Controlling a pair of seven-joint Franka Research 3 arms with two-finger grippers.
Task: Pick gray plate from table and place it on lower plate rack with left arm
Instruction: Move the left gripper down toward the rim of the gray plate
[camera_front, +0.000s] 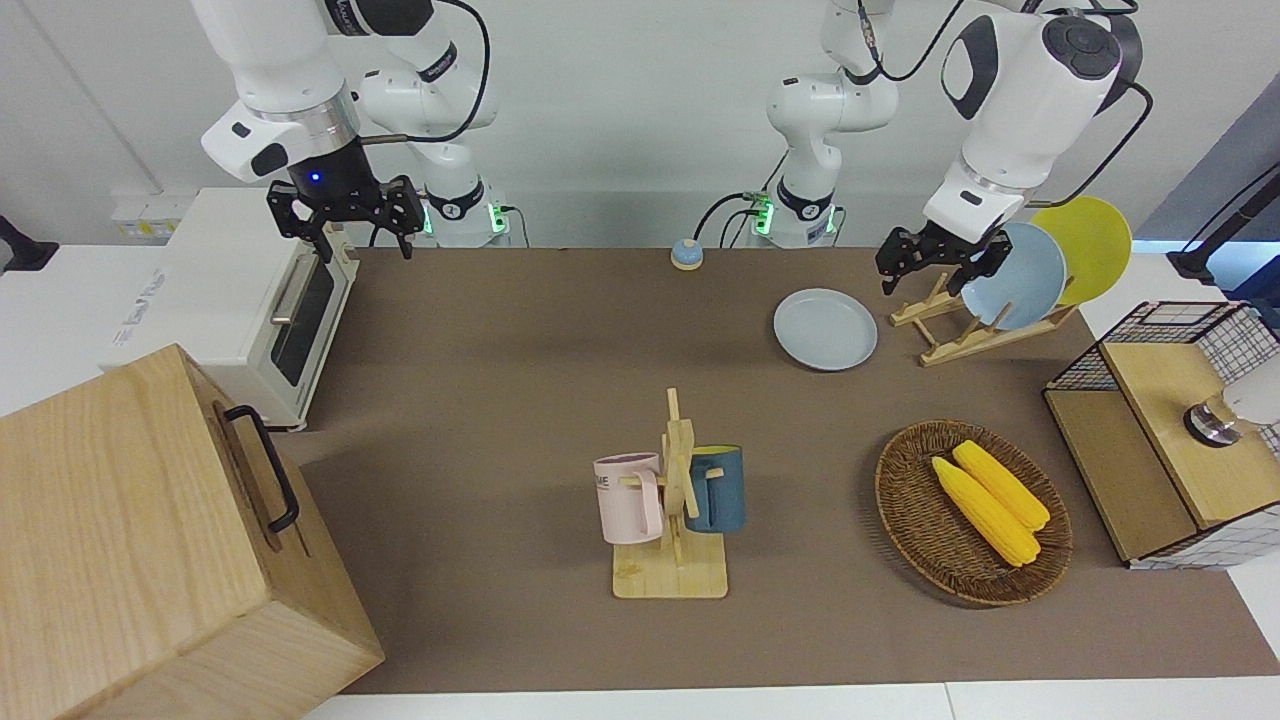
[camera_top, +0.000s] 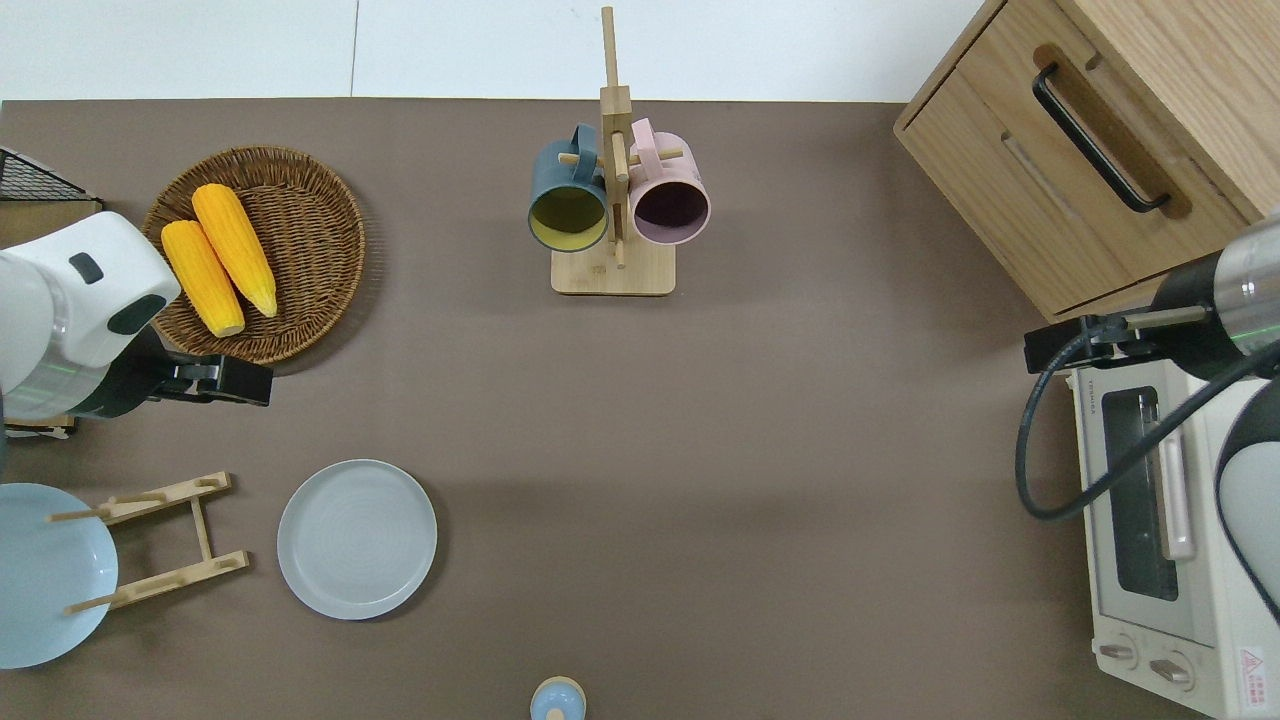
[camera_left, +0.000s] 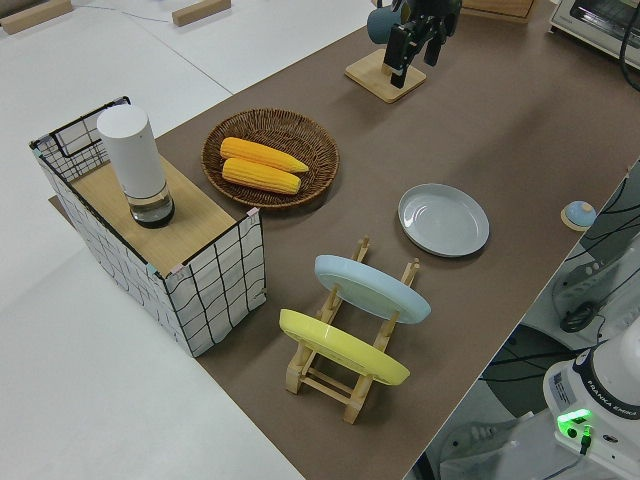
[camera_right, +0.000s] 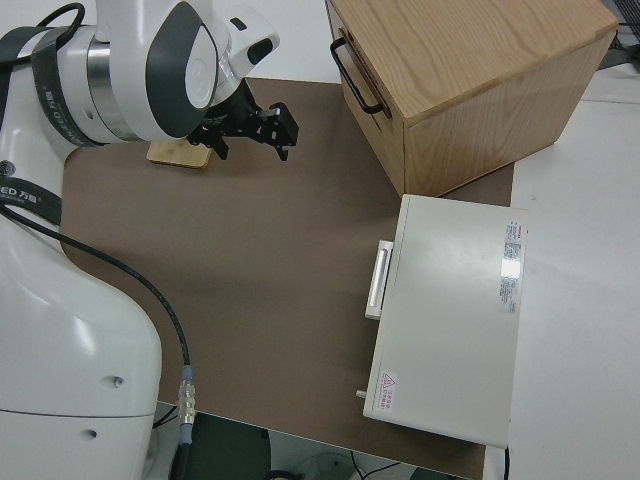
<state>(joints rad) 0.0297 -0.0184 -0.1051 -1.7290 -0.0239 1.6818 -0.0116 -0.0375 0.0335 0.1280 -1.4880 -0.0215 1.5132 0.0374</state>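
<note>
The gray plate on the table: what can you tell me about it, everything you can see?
The gray plate is round, pale gray and smooth, with a shallow raised rim. It is empty and lies flat, right way up, on the brown table, beside the small wooden plate rack without touching it. Nothing rests on it or holds it. The left gripper hangs over bare table between the plate and the wicker basket.

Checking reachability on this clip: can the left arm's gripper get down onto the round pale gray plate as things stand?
Probably yes. The round pale gray plate lies flat and uncovered beside the light wood rack; the open left gripper hangs over bare table close by.
</note>
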